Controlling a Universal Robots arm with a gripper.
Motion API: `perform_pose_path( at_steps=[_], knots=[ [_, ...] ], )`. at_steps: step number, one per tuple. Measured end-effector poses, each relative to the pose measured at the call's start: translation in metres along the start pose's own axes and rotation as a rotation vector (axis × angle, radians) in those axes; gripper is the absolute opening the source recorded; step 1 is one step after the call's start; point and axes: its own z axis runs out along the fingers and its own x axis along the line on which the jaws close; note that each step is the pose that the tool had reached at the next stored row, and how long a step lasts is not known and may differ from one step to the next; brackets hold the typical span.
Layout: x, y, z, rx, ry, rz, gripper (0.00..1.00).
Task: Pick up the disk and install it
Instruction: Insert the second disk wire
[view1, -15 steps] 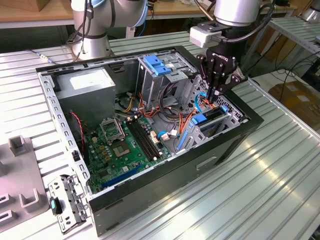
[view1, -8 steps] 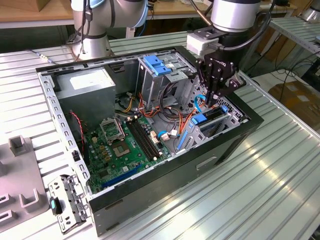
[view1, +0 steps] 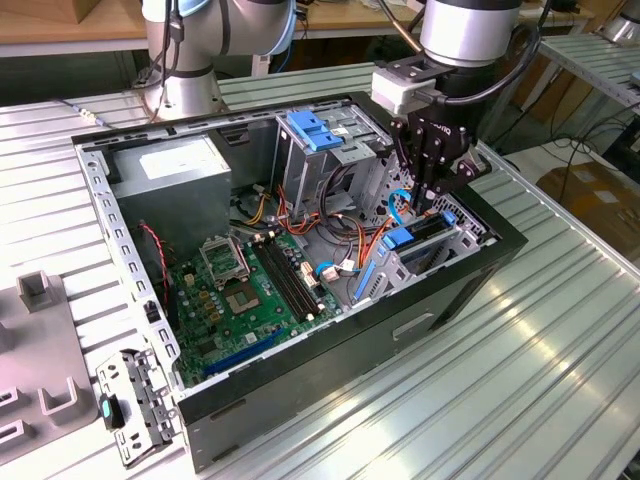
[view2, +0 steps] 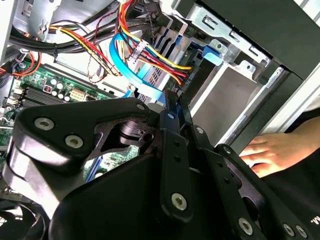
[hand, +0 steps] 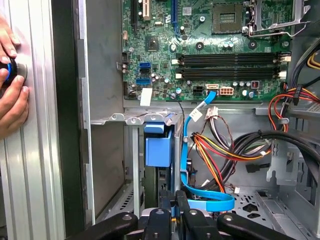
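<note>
Computer case: open, lying on a ribbed metal table.
Motherboard: green, on the case floor.
Power supply: grey box in a case corner.
Bracket: grey, outside the case, on the table.

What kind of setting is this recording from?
Likely a robotics lab or workshop: an opened computer case sits on a ribbed aluminium table, the arm's gripper reaches into it, with cluttered benches behind.
</note>
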Motion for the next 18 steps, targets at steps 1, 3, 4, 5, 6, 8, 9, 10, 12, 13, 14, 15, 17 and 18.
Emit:
perform_pose_path(
  at_steps=[1, 3, 4, 5, 6, 8, 9, 10, 12, 13, 14, 15, 17, 18],
  knots=[
    [0.0000, 0.0000, 0.0000, 0.0000, -0.0001, 0.000, 0.16],
    [0.0001, 0.0000, 0.0000, 0.0000, -0.0015, 0.000, 0.16],
    [0.0007, 0.0001, 0.0002, 0.0000, -0.0024, 0.000, 0.16],
    [0.0008, 0.0002, 0.0002, 0.0000, -0.0026, 0.000, 0.16],
    [0.0013, 0.0007, 0.0001, 0.0004, -0.0029, 0.000, 0.16],
    [0.0022, 0.0014, 0.0002, 0.0012, -0.0052, -0.001, 0.16],
    [0.0031, 0.0017, 0.0004, 0.0018, -0.0075, -0.001, 0.16],
    [0.0042, 0.0021, 0.0006, 0.0033, -0.0112, -0.001, 0.16],
    [0.0072, 0.0028, 0.0012, 0.0086, -0.0221, 0.001, 0.16],
    [0.0094, 0.0033, 0.0017, 0.0129, -0.0318, 0.002, 0.16],
    [0.0107, 0.0036, 0.0021, 0.0151, -0.0382, 0.003, 0.16],
    [0.0124, 0.0042, 0.0026, 0.0178, -0.0481, 0.004, 0.16],
    [0.0148, 0.0050, 0.0032, 0.0211, -0.0645, 0.005, 0.16],
    [0.0170, 0.0056, 0.0038, 0.0235, -0.0765, 0.007, 0.16]
  ],
)
